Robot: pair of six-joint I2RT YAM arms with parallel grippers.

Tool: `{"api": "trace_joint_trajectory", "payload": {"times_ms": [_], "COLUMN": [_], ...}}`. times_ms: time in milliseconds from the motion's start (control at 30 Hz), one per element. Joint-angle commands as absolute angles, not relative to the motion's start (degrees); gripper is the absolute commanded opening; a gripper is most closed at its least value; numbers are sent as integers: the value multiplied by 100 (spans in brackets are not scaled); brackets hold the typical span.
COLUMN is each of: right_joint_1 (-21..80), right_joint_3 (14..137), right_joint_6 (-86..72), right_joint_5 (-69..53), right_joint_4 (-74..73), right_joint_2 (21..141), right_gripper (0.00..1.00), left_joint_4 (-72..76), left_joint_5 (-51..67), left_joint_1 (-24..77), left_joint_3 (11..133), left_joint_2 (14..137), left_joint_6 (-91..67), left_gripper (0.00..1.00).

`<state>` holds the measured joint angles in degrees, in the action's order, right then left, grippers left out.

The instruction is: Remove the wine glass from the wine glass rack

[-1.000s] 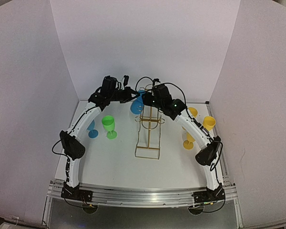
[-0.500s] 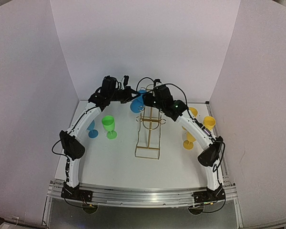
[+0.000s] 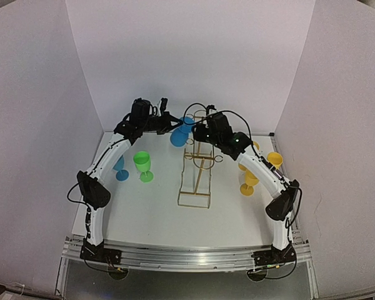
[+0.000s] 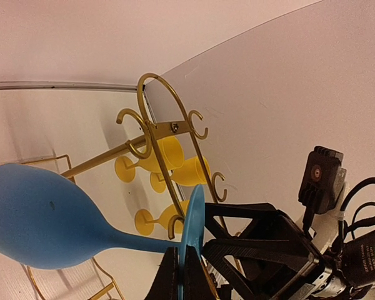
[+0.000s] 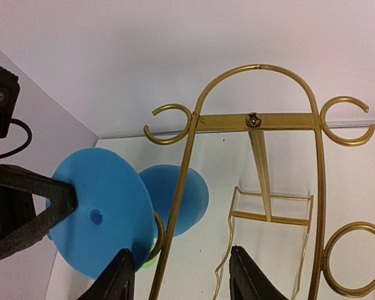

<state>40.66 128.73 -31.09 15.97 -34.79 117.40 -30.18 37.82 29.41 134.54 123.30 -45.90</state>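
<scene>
Your blue wine glass [image 4: 44, 215] lies sideways at the wine glass rack [image 5: 281, 120], its stem at a left-side hook below the arched top. Your left gripper [image 4: 182, 275] pinches the foot's edge. Your right gripper [image 5: 182, 275] is spread astride the rack's left upright. A green glass [image 3: 141, 159] stands left of the rack, yellow glasses [image 3: 274, 160] right of it.

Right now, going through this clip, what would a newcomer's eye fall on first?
The big blue wine glass, held sideways at the back, its foot pinched in the shut left hand. Right beside it, mid-scene, stands the gold wire rack, with the open right hand near its arched top. Yellow glasses cluster on the right.
</scene>
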Motion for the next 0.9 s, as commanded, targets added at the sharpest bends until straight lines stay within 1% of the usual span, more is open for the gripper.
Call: {"api": "trace_joint_trajectory", "payload": {"times_ms": [0, 133, 200, 333, 400, 600, 733, 767, 867], "right_joint_1": [3985, 3983, 3984, 3982, 3983, 3986, 3985, 3990, 4022], "right_joint_3": [13023, 13311, 13487, 13837, 13855, 13933, 13947, 13911, 13724], "right_joint_6": [-3033, -2975, -2975, -2940, -2923, -2810, -2753, -2751, -2768], "right_joint_5": [1435, 1081, 918, 677, 684, 593, 550, 570, 610], "right_joint_4": [-3731, -3734, -3732, -3728, -3721, -3709, -3709, -3704, -3710], "right_joint_2": [11681, 11850, 11927, 11987, 11935, 11838, 11643, 11583, 11328], "right_gripper": [47, 47, 48, 50, 52, 53, 54, 55, 58], "left_joint_4": [-3032, -2961, -3103, -3597, -3625, -3582, -3233, -2985, -1288], "left_joint_5": [3761, 3885, 3811, 3294, 3158, 3128, 2739, 2623, 2355], "left_joint_1": [2738, 2726, 2725, 2723, 2723, 2747, 2854, 2897, 2943], "left_joint_3": [13646, 13727, 13723, 13608, 13397, 12628, 11261, 10635, 8191], "left_joint_2": [11873, 11768, 11678, 11398, 11161, 10361, 9371, 8991, 7770], "left_joint_6": [-4335, -3873, -3174, -1551, -906, 1006, 3383, 4143, 6615], "left_gripper": [0, 0, 0, 0, 0, 0, 0, 0, 0]}}
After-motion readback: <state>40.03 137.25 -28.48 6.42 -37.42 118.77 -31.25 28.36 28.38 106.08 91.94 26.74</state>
